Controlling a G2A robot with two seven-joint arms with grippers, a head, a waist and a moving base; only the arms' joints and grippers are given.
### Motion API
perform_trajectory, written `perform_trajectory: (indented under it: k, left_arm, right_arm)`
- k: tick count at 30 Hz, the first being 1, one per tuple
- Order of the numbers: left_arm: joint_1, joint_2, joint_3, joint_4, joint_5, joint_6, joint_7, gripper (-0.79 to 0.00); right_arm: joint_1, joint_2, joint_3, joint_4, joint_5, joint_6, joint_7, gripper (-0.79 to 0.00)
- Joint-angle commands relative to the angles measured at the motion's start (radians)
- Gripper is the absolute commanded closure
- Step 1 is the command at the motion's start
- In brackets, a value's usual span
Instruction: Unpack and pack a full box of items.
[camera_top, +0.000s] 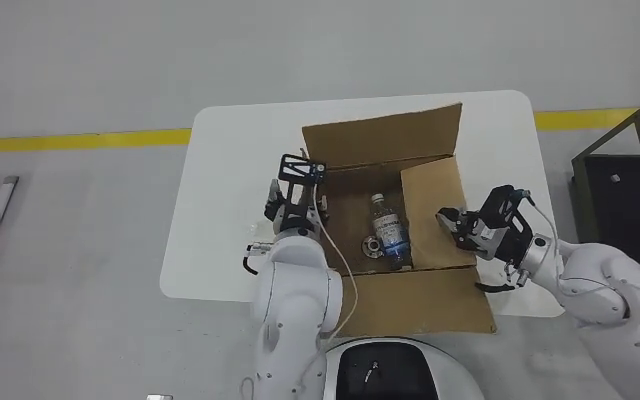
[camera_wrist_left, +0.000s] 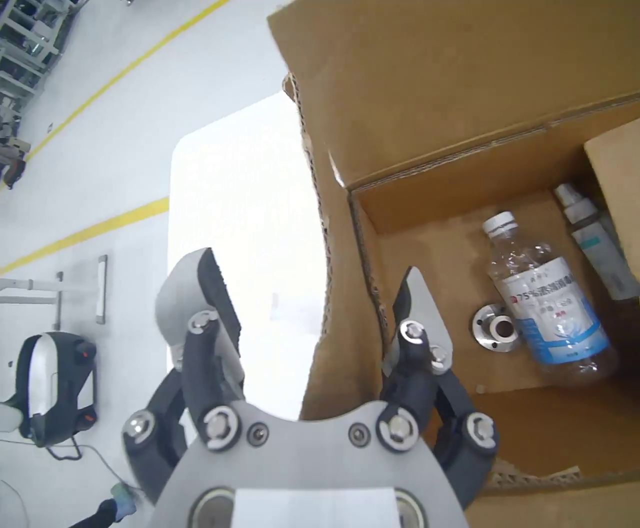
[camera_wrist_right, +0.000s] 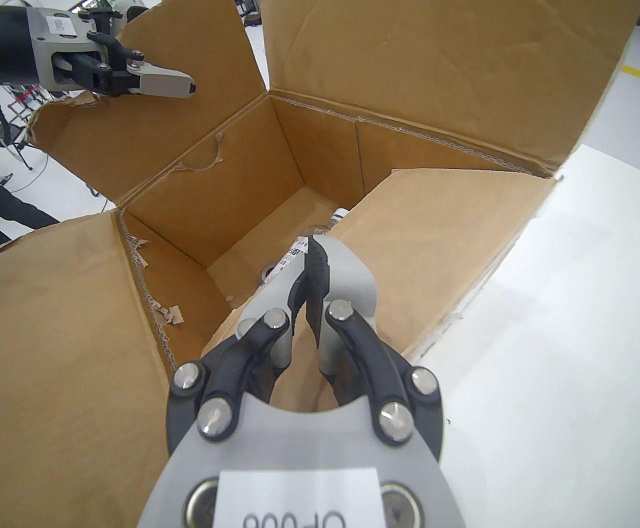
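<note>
Cardboard, brown and corrugated, makes up the large open box (camera_top: 385, 135) standing near the middle of a white table with rounded corners (camera_top: 240, 200), its far flap raised and its near flap folded out flat toward the robot. At the bottom of the box lies a clear plastic bottle with a white cap and a blue-and-white label (camera_top: 388, 232), on its side, cap toward the far wall. Just beside it on the box floor rests a small round metal flange with a centre hole (camera_top: 370, 248). The left wrist view shows a slim white spray bottle with a teal label (camera_wrist_left: 595, 240) lying on the other side of the clear bottle, partly hidden by the inward-leaning side flap (camera_top: 435, 205).

The left gripper (camera_top: 303, 165) hangs over the box's left wall with its fingers spread wide, holding nothing. One finger is over the table outside and the other inside the box, with the ragged cardboard edge between them.

The right gripper (camera_wrist_right: 311, 250) sits at the edge of the inward-leaning side flap on the opposite side, its fingers pressed together. No cardboard is pinched between them.
</note>
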Motion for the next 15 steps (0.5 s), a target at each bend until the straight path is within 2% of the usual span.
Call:
perform_trajectory:
  k: [1,6,15]
  left_arm:
    - [0.002,0.004,-0.018,0.009,0.049,0.001,0.026,-0.785]
    - [-0.004,0.005,-0.072,0.039,0.047,0.052,0.033,-0.785]
    - [-0.012,0.012,-0.131,0.119,0.091,0.060,0.048,-0.785]
  right_arm:
    - [-0.001,0.000,0.000,-0.002,0.000,0.002,-0.003,0.000]
    - [-0.003,0.002,-0.002,-0.008,-0.001,0.002,0.002,0.000]
    - [-0.005,0.003,-0.015,-0.019,-0.006,0.006,0.006,0.000]
